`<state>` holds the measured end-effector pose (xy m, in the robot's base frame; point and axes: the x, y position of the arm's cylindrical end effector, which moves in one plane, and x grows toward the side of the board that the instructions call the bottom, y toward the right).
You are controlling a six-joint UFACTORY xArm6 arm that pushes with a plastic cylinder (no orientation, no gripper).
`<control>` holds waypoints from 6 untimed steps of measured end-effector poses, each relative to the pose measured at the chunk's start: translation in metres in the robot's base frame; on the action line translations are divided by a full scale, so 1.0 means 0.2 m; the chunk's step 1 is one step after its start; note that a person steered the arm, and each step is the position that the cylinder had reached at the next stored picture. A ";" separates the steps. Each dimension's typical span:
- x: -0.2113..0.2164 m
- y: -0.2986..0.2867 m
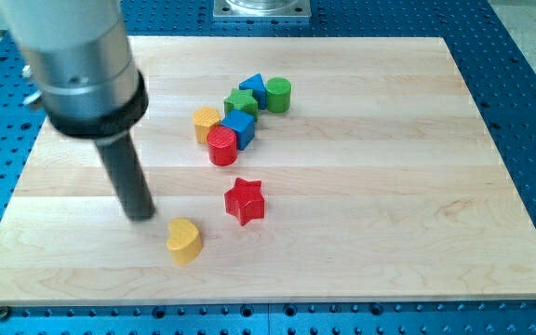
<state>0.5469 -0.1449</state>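
**Tip beside the yellow heart**

We rest our tip (140,215) on the wooden board (389,186), just to the upper left of the yellow heart block (183,241), close but not clearly touching. The rod holds nothing; it has no jaws. To the right sits the red star block (245,200). Farther up we see a tight cluster: yellow block (206,122), red cylinder (221,146), blue cube (240,127), green block (241,101), blue triangular block (253,88), green cylinder (279,94).
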 end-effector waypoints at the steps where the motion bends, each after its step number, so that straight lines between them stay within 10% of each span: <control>1: 0.23 0.12; 3: 0.22 0.50; 6: 0.18 0.26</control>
<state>0.5830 -0.0932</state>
